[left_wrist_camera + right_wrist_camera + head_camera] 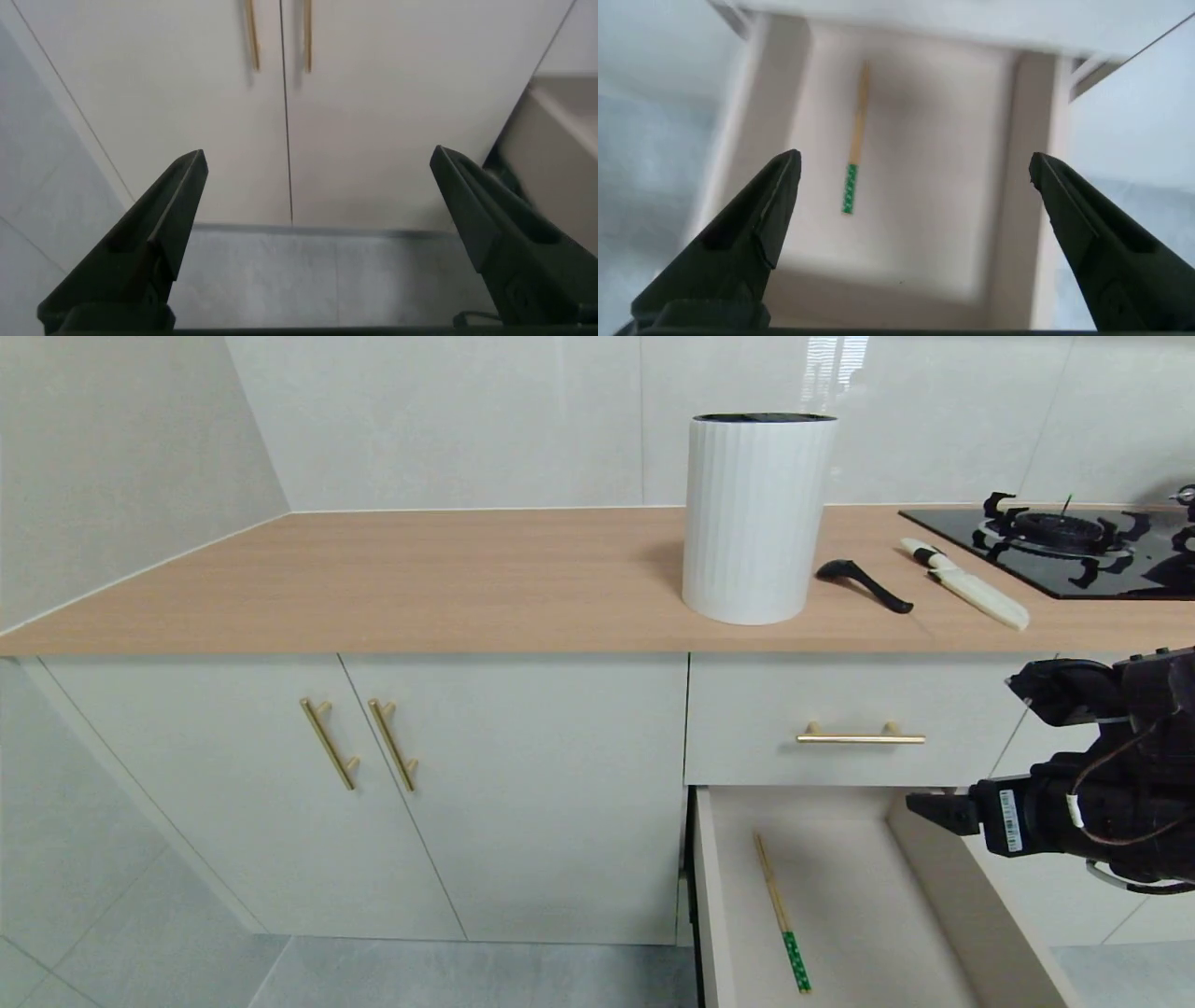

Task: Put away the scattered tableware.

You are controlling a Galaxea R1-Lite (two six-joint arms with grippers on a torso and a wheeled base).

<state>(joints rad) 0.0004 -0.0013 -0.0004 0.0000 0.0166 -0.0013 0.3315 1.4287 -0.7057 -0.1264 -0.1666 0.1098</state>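
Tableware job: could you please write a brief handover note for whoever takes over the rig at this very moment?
Left tool: open, empty, low in front of the cupboard doors.
Right tool: open, empty, over the open drawer.
Done: a green-ended chopstick lies in the drawer.
Left: the black scoop and white knife lie on the counter beside the white canister; probably stow both, then shut the drawer.
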